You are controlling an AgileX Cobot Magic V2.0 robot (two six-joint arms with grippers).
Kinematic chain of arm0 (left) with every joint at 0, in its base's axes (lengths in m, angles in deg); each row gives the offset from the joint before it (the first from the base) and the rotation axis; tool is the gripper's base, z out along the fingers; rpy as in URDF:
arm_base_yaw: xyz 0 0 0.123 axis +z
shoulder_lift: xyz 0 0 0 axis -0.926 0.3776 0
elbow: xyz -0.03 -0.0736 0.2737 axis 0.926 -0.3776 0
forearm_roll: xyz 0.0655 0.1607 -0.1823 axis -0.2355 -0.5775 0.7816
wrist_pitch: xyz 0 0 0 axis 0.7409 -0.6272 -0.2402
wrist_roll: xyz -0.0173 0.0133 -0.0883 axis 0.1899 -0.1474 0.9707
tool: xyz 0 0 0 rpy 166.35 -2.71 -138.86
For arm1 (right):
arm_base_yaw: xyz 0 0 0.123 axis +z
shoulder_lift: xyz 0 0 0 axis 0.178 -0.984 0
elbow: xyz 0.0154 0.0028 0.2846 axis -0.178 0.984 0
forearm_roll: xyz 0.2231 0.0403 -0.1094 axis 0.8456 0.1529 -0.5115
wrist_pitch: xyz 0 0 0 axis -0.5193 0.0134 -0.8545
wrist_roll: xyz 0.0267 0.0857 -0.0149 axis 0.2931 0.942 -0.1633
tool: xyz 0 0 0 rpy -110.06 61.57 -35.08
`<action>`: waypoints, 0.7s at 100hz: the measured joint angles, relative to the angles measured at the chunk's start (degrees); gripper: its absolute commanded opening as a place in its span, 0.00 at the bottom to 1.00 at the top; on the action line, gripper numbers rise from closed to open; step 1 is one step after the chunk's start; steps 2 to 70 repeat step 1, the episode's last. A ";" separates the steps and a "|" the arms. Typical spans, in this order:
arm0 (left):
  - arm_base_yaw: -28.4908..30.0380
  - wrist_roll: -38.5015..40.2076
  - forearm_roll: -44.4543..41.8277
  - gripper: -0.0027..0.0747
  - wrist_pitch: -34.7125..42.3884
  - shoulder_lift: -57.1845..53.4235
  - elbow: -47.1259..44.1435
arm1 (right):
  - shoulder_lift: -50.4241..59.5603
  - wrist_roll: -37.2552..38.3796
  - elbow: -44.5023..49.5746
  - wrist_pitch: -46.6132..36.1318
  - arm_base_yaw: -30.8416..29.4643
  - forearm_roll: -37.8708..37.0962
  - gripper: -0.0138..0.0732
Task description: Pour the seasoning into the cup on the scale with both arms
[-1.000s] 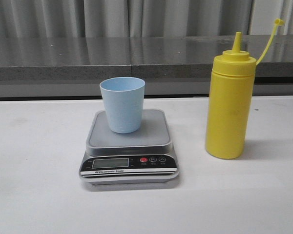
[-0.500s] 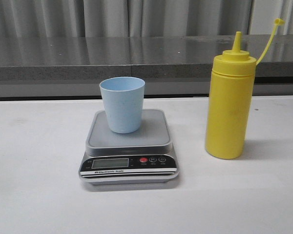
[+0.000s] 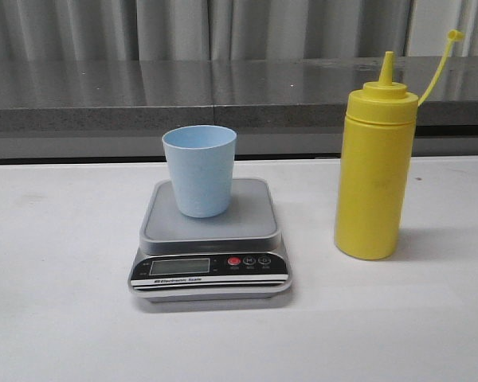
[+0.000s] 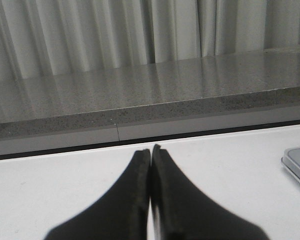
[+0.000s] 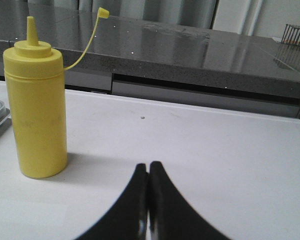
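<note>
Broadly, a white flat bench point(image 3: 64, 318) is carrying everything, with a grey stone ledge point(image 3: 103, 95) and pale curtains point(image 3: 103, 28) running behind it. Standing upright toward the right side is the tall yellow plastic squeeze bottle of seasoning point(image 3: 374, 175), its pointed nozzle uncovered and its small cap point(image 3: 456, 35) dangling out on a thin yellow tether. Well apart from it, near the middle, the flat grey-silver digital scale point(image 3: 211, 243) is lying with its black front panel facing the camera; small white lettering under the LCD is looking like "Electronic Scale", and a red button is sitting beside the display. The pale blue plastic cup point(image 3: 200, 169) is standing upright on the platform, toward its back left.

The left pincer point(image 4: 150, 159) is showing its black fingers pressed together, gripping nothing, with only a corner of the scale at the frame edge. The right pincer point(image 5: 148, 171) is likewise closed and empty, hovering near the bottle without touching it.
</note>
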 measured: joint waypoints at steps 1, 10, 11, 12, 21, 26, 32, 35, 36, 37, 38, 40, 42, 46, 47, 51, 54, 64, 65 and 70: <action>0.00 0.00 0.00 0.01 0.00 0.00 0.00 | 0.00 0.00 0.00 0.00 0.00 0.00 0.08; 0.00 0.00 0.00 0.01 0.00 0.00 0.00 | 0.00 0.00 0.00 0.00 0.00 0.00 0.08; 0.00 0.00 0.00 0.01 0.00 0.00 0.00 | 0.00 0.00 0.00 0.00 0.00 0.00 0.08; 0.00 0.00 0.00 0.01 0.00 0.00 0.00 | 0.00 0.00 0.00 0.00 0.00 0.00 0.08; 0.00 0.00 0.00 0.01 0.00 0.00 0.00 | 0.00 0.00 0.00 0.00 0.00 0.00 0.08; 0.00 0.00 0.00 0.01 0.00 0.00 0.00 | 0.00 0.00 0.00 0.00 0.00 0.00 0.08; 0.00 0.00 0.00 0.01 0.00 0.00 0.00 | 0.00 0.00 0.00 0.00 0.00 0.00 0.08; 0.00 0.00 0.00 0.01 0.00 0.00 0.00 | 0.00 0.00 0.00 0.00 0.00 0.00 0.08; 0.00 0.00 0.00 0.01 0.00 0.00 0.00 | 0.00 0.00 0.00 0.00 0.00 0.00 0.08; 0.00 0.00 0.00 0.01 0.00 0.00 0.00 | 0.00 0.00 0.00 0.00 0.00 0.00 0.08; 0.00 0.00 0.00 0.01 0.00 0.00 0.00 | 0.00 0.00 0.00 0.00 0.00 0.00 0.08; 0.00 0.00 0.00 0.01 0.00 0.00 0.00 | 0.00 0.00 0.00 0.00 0.00 0.00 0.08; 0.00 0.00 0.00 0.01 0.00 0.00 0.00 | 0.00 0.00 0.00 0.00 0.00 0.00 0.08; 0.00 0.00 0.00 0.01 0.00 0.00 0.00 | 0.00 0.00 0.00 0.00 0.00 0.00 0.08; 0.00 0.00 0.00 0.01 0.00 0.00 0.00 | 0.00 0.00 0.00 0.00 0.00 0.00 0.08; 0.00 0.00 0.00 0.01 0.00 0.00 0.00 | 0.00 0.00 0.00 0.00 0.00 0.00 0.08; 0.00 0.00 0.00 0.01 0.00 0.00 0.00 | 0.00 0.00 0.00 0.00 0.00 0.00 0.08; 0.00 0.00 0.00 0.01 0.00 0.00 0.00 | 0.00 0.00 0.00 0.00 0.00 0.00 0.08; 0.00 0.00 0.00 0.01 0.00 0.00 0.00 | 0.00 0.00 0.00 0.00 0.00 0.00 0.08; 0.00 0.00 0.00 0.01 0.00 0.00 0.00 | 0.00 0.00 0.00 0.00 0.00 0.00 0.08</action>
